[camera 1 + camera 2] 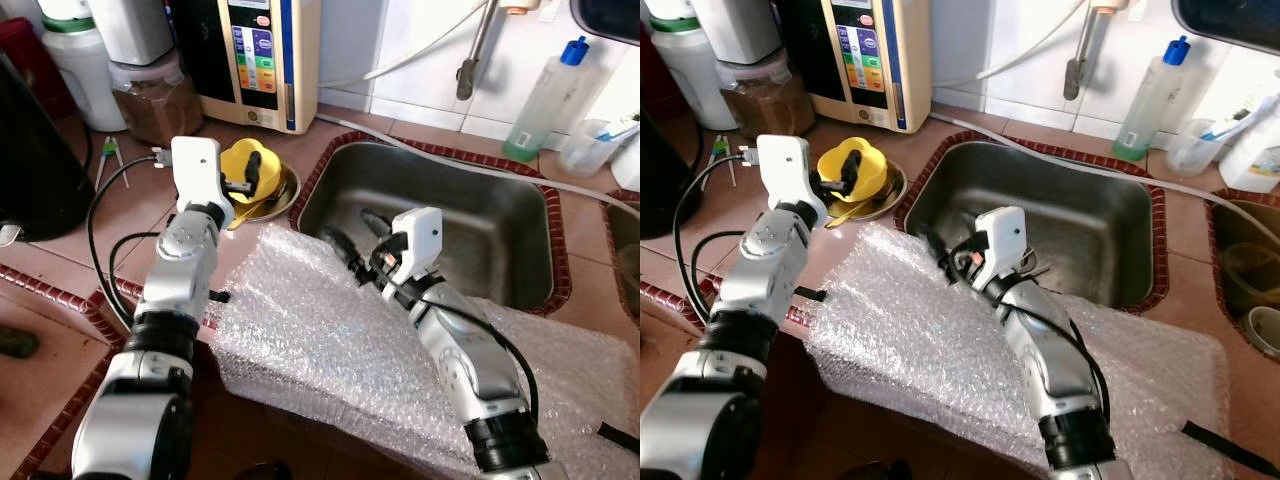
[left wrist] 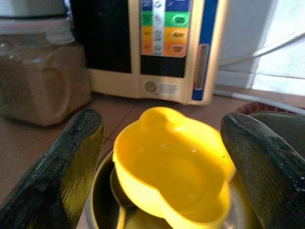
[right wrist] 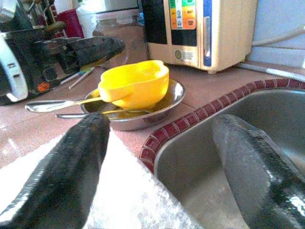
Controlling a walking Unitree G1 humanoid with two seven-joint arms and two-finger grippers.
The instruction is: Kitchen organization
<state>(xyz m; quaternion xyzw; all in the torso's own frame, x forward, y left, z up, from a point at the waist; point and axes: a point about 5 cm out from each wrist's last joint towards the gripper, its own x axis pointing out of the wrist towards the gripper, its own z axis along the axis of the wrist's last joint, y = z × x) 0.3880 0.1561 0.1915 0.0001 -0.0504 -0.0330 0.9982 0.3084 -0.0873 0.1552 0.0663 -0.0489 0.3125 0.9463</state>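
While the left gripper hung over the yellow bowl, its two black fingers stood spread wide, one on each side of the bowl's rim and closed on nothing. That bowl sat tilted in a shallow steel dish on the reddish tiled counter, just left of the steel sink, with a spoon lying in the dish beside it. Behind the dish stood a cream water purifier with coloured buttons, and next to it a lidded jar of brown contents. The right gripper reached forward at the sink's near-left corner, its fingers also parted and empty, above the edge of a sheet of bubble wrap spread over the counter's front edge. A tap hung at the wall over the basin, and a clear bottle with a blue cap stood behind the sink's right side.
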